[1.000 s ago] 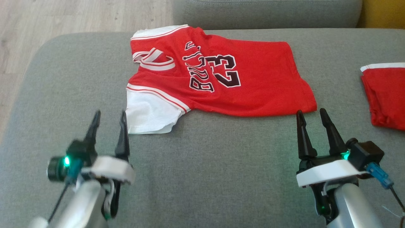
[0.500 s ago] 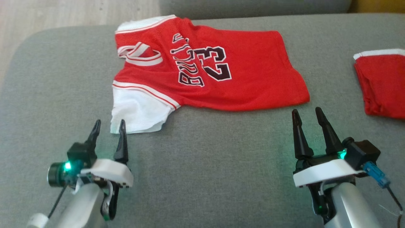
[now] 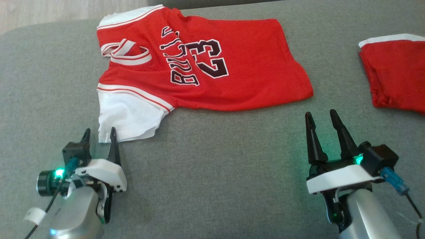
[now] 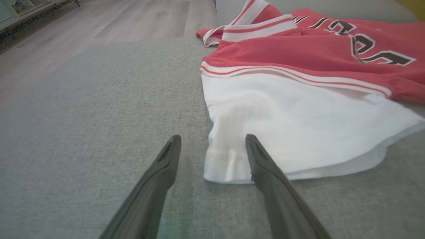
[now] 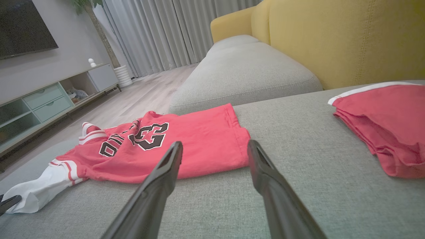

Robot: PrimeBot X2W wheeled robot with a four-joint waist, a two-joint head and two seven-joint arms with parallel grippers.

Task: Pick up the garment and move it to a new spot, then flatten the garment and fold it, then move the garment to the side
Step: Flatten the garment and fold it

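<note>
On the grey sofa cushion point(image 3: 212, 186), toward its far edge, the red jersey point(image 3: 232, 76) is spread out. Its hem is turned to the right and its white sleeve point(image 3: 127, 116) toward the robot. The cloth is judged light, soft and limp. It can be expected to sag and bunch when lifted, so a single pinch would probably leave it hanging crumpled. A hold at two well-separated edges is better advised: the sleeve cuff point(image 4: 225, 166) on one side and the hem corner point(image 3: 307, 93) on the other. The left gripper point(image 3: 100, 131) is set low with its jaws wide and nothing held, and the corner of the sleeve cuff lies between its fingertips. The right gripper point(image 3: 321, 113) is likewise spread wide and empty, near the hem corner but apart from it. A second red garment point(image 3: 395, 76) is seen further right, well apart from the jersey.
</note>
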